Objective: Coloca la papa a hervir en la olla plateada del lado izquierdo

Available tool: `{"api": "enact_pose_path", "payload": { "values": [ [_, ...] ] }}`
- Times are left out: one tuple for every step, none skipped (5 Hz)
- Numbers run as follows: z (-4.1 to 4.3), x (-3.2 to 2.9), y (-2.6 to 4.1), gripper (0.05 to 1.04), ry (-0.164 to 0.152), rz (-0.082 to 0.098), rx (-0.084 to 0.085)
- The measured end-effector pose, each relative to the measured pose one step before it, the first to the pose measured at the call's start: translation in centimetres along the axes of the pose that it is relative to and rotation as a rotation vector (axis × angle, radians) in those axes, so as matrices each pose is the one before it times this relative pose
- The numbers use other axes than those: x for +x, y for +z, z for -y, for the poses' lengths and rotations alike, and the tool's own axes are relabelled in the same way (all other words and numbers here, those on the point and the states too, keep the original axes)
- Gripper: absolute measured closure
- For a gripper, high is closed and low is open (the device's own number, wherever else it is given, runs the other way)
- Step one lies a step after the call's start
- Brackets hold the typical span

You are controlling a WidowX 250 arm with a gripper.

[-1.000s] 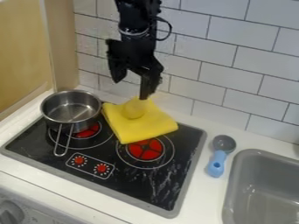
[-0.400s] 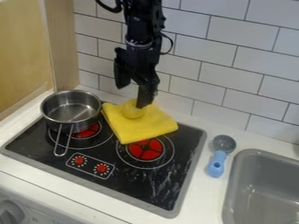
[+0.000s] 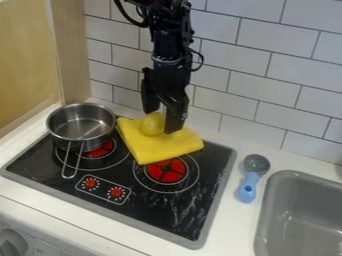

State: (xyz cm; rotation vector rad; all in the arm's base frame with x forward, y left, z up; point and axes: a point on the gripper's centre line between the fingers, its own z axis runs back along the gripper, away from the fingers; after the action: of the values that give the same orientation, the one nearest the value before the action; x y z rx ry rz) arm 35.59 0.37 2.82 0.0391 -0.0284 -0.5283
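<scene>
Potato (image 3: 152,124) on cloth (image 3: 164,148), near back edge | pincer (image 3: 162,120) fingers apart | silver pot (image 3: 81,122) beside cloth's left edge

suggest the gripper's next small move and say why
Probably ease the gripper down a touch around the potato before closing: its fingers are apart, one beside the potato, the other ending near its top, and the potato sits on the cloth, outside the pot.
</scene>
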Motion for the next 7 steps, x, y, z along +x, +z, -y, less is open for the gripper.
{"api": "enact_pose_path", "payload": {
  "values": [
    [-1.116, -0.472, -0.270, 0.084, 0.0342, -0.0014, -0.0151],
    [-0.508, -0.301, -0.161, 0.084, 0.0182, -0.0163, -0.0060],
    [-0.082, -0.128, -0.033, 0.084, 0.0150, -0.0052, 0.0030],
    [0.159, 0.060, -0.241, 0.117, -0.0041, -0.0004, -0.0120],
    [0.061, -0.095, -0.437, 0.173, 0.0044, -0.0107, -0.0061],
    [0.114, -0.150, -0.436, 0.229, -0.0009, -0.0141, -0.0094],
    [0.089, -0.069, -0.218, 0.451, 0.0031, -0.0068, -0.0067]
  ]
}}
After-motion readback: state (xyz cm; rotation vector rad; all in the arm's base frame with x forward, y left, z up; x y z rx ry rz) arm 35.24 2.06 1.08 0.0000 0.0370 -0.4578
